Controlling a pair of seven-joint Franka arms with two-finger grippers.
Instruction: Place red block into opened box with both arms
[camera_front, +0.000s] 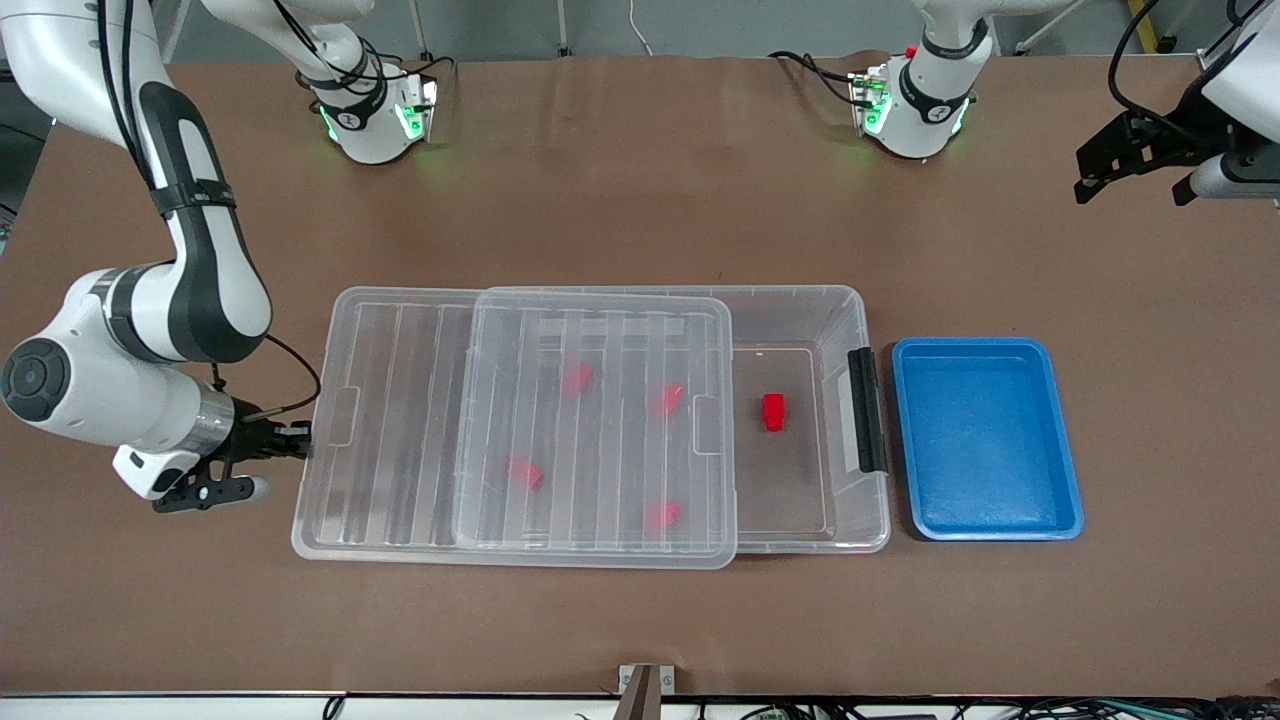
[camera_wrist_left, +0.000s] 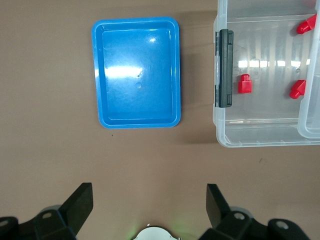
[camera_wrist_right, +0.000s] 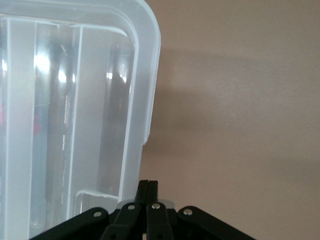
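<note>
The clear box (camera_front: 862, 325) lies mid-table, and its ribbed lid (camera_front: 400, 420) is slid toward the right arm's end, leaving the black-handle (camera_front: 866, 410) end uncovered. One red block (camera_front: 773, 411) (camera_wrist_left: 244, 83) lies in that uncovered part. Several more red blocks (camera_front: 576, 377) show blurred under the lid. My right gripper (camera_front: 300, 440) (camera_wrist_right: 149, 184) is shut at the lid's (camera_wrist_right: 75, 100) short-end rim, fingertips pressed together on its edge. High over the left arm's end of the table, my left gripper (camera_front: 1130, 165) (camera_wrist_left: 149, 200) hangs open and empty.
An empty blue tray (camera_front: 985, 440) (camera_wrist_left: 136, 80) sits beside the box's handle end, toward the left arm's end of the table. Bare brown tabletop surrounds the box, and the two arm bases stand farthest from the camera.
</note>
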